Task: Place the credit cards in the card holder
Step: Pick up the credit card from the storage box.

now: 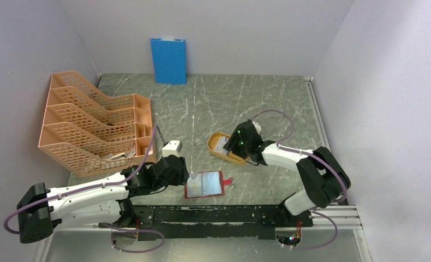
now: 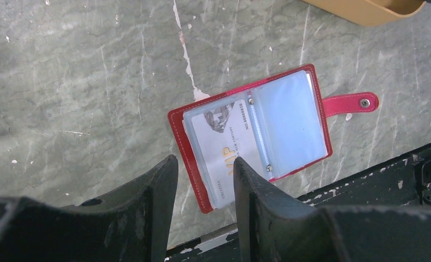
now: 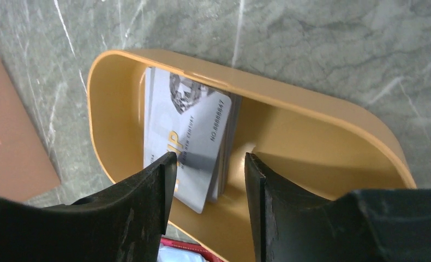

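Your left gripper is spread and empty, tips over the left edge of the wallet, which lies open and flat on the table; one card sits in its left sleeve. Your right gripper is spread too, empty, hovering above the cards stacked at one end of the tray, just beyond the wallet.
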Motion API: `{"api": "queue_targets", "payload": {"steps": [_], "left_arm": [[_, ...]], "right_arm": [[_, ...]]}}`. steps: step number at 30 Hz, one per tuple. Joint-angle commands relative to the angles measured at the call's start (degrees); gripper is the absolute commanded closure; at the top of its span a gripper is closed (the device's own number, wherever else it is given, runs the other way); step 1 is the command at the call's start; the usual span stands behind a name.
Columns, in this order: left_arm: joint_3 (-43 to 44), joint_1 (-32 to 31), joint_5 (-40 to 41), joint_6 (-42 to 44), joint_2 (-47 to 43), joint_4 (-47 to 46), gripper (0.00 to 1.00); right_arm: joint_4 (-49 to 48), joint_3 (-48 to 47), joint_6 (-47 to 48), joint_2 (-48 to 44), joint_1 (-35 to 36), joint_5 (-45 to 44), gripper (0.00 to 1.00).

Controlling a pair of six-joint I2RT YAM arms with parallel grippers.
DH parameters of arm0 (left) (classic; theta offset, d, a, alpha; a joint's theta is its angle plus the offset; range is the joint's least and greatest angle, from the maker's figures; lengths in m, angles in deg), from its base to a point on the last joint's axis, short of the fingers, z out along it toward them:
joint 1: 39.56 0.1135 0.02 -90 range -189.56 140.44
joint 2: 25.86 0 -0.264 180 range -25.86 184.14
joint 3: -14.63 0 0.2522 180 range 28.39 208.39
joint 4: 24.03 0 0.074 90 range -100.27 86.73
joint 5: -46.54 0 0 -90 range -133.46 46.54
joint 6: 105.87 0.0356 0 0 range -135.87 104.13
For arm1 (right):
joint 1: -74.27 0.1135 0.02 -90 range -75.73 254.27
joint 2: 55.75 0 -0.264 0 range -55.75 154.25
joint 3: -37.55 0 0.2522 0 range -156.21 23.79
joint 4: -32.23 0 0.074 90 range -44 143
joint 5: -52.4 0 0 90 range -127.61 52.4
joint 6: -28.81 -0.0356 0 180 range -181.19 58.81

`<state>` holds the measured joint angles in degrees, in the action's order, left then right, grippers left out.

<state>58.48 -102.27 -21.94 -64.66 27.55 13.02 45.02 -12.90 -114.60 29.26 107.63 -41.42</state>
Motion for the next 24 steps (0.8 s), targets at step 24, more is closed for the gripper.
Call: {"api": "queue_targets", "payload": {"steps": [24], "left_arm": [[0.6, 0.3, -0.6, -0.3, 2.6, -2.6, 0.54]], "right_arm": [[-7.3, 5.9, -0.8, -1.7, -4.8, 5.3, 0.69]]}}
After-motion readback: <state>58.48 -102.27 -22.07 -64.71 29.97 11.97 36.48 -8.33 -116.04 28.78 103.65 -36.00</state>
